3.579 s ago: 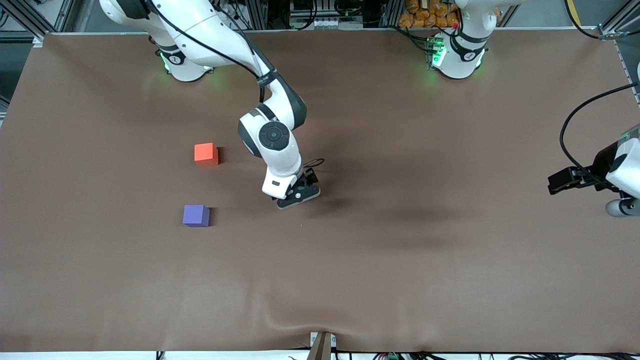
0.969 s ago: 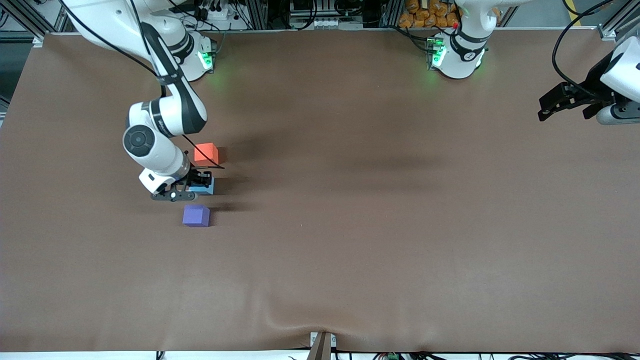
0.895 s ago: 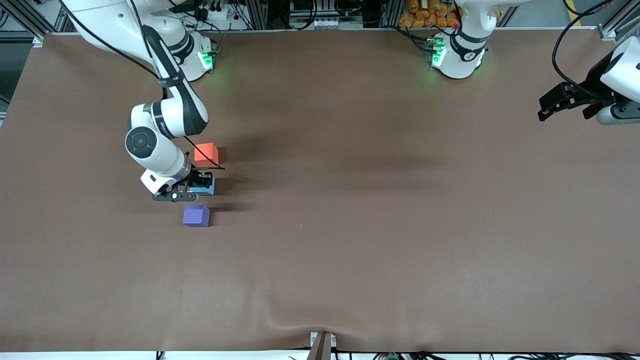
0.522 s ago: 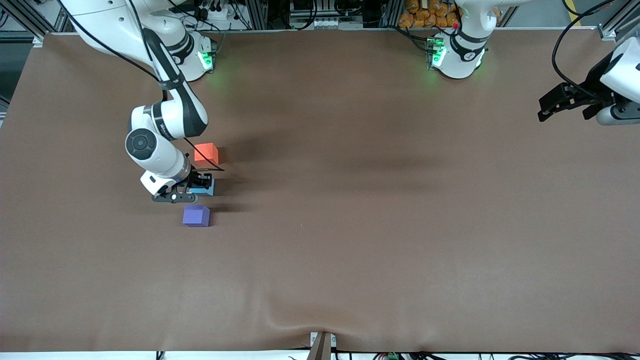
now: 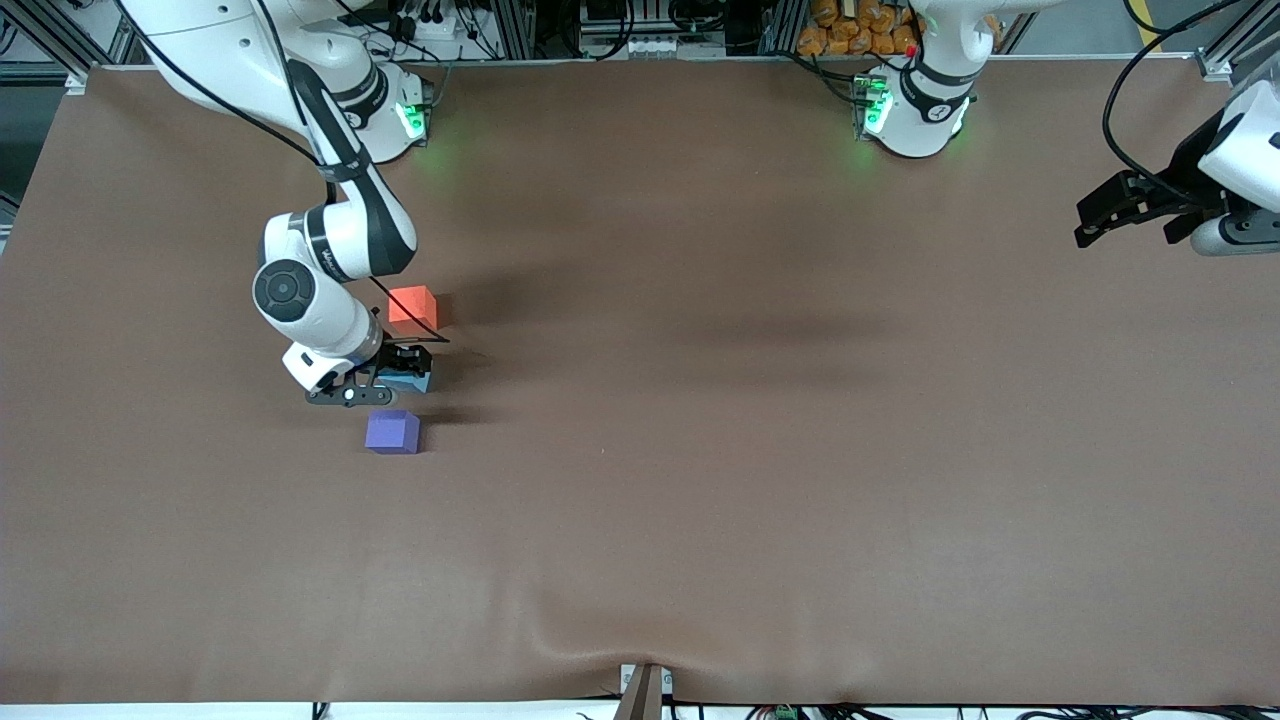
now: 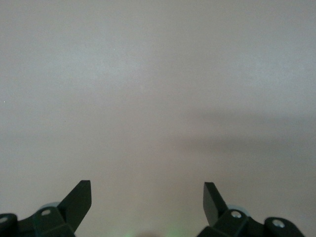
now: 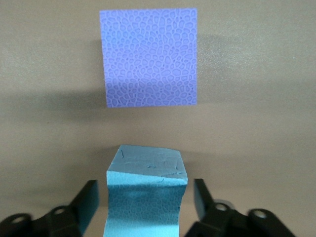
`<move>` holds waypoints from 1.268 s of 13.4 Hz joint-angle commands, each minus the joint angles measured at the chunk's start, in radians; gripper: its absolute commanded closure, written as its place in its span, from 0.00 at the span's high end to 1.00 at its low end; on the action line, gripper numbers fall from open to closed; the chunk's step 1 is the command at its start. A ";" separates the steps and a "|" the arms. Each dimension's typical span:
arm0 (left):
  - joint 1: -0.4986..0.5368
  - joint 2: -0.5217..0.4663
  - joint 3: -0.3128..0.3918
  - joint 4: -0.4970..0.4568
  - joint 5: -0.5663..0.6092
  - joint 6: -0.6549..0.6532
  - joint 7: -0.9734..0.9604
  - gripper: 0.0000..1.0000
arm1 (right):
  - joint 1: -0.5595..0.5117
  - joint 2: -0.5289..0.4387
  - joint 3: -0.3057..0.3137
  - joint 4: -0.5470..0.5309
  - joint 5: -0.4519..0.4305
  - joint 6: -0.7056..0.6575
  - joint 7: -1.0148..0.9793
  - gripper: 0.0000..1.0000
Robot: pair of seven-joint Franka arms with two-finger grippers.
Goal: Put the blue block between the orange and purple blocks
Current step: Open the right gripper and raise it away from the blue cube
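Between the orange block point(image 5: 412, 306) and purple block point(image 5: 392, 432), my right gripper point(image 5: 400, 370) straddles the blue block point(image 5: 412, 378), fingers point(image 7: 88, 203) slightly off it. My left gripper point(image 5: 1100, 216) waits wide apart, holding nothing.

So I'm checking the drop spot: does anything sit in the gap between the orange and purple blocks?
Only the blue block itself, between the right tool's open fingers, with the orange block and purple block on either side.

Brown table point(image 5: 760, 480) (orange block point(image 5: 412, 306), purple block point(image 5: 392, 431))
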 commanded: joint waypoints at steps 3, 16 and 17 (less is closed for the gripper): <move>0.001 -0.001 -0.001 -0.006 -0.006 0.019 0.010 1.00 | -0.039 -0.140 0.007 0.047 -0.011 -0.120 -0.009 1.00; 0.001 -0.001 -0.001 -0.006 -0.006 0.019 0.011 1.00 | -0.309 -0.335 0.005 0.680 -0.017 -0.991 -0.319 1.00; 0.001 -0.001 -0.001 -0.006 -0.006 0.019 0.011 1.00 | -0.310 -0.335 0.004 0.716 -0.017 -1.039 -0.319 1.00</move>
